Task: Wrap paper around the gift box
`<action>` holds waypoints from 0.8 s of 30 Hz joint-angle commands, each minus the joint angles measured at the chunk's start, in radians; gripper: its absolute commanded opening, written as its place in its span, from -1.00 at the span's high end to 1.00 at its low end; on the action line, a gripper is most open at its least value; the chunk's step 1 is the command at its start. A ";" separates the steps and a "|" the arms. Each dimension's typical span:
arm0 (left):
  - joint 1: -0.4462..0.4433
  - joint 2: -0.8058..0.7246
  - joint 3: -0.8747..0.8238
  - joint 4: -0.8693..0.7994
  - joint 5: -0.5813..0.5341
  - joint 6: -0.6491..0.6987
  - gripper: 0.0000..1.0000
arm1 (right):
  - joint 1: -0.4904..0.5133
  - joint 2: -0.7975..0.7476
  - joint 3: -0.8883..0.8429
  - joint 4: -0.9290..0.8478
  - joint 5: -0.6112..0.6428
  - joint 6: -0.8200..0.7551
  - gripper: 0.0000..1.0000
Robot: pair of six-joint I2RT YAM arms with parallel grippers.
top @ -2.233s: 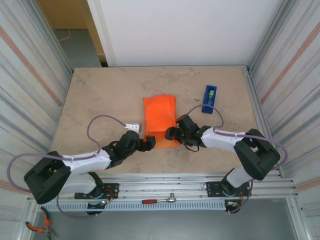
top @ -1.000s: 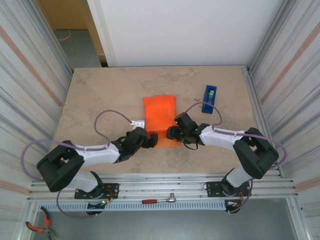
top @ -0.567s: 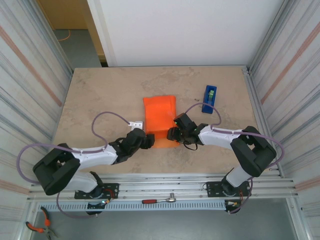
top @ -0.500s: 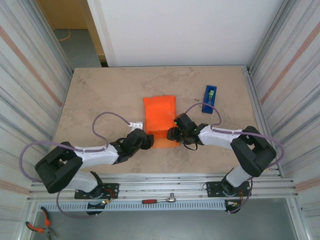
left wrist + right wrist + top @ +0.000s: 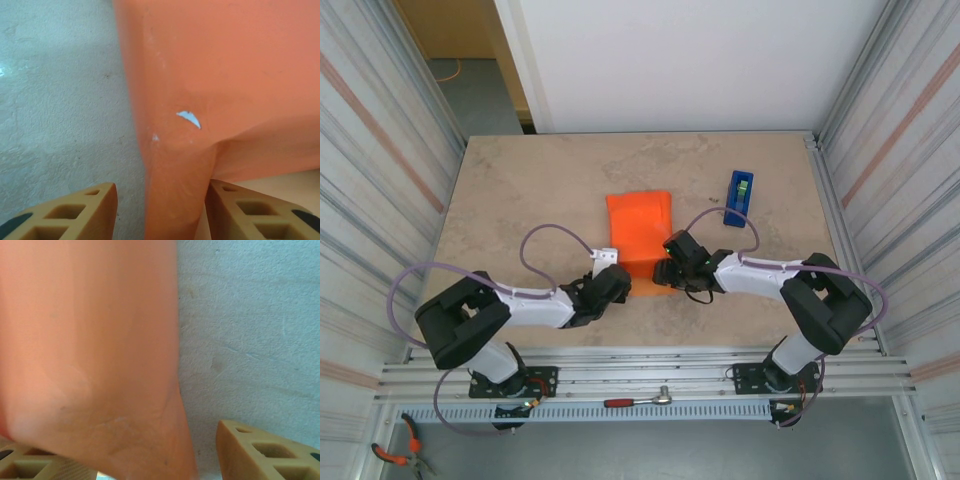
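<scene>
The orange paper (image 5: 640,228) lies folded around the gift box on the counter (image 5: 520,190). The left claw (image 5: 622,285) sits at its near-left corner, released, its 2 fingers (image 5: 65,212) straddling a raised fold (bare counter shows beside 1 finger). The right claw (image 5: 661,270) sits at the near-right corner, likewise released, jaws apart around that corner. A blue tape dispenser (image 5: 739,197) stands off the paper's far-right corner, well apart.
</scene>
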 commanded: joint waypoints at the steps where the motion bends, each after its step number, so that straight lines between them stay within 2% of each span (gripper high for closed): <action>1: -0.009 0.009 0.023 -0.043 -0.072 -0.027 0.08 | 0.007 0.008 0.045 -0.039 0.042 0.006 -0.17; 7: -0.014 0.031 0.043 -0.061 -0.076 -0.020 0.22 | 0.010 0.028 0.064 -0.048 0.054 0.010 -0.09; 13: -0.025 0.049 0.052 -0.064 -0.070 -0.016 0.22 | 0.008 0.060 0.074 -0.055 0.063 0.019 0.01; 16: -0.025 0.017 0.053 -0.093 -0.053 -0.022 0.11 | 0.006 0.066 0.076 -0.051 0.059 0.019 0.10; 19: -0.026 -0.030 0.064 -0.167 -0.043 -0.067 -0.16 | 0.007 0.063 0.073 -0.048 0.059 0.019 0.14; 22: -0.026 -0.050 0.064 -0.189 -0.031 -0.098 -0.18 | 0.008 0.062 0.071 -0.044 0.055 0.021 0.15; 24: -0.026 -0.046 0.064 -0.191 -0.027 -0.117 -0.12 | 0.009 0.064 0.070 -0.044 0.054 0.023 0.16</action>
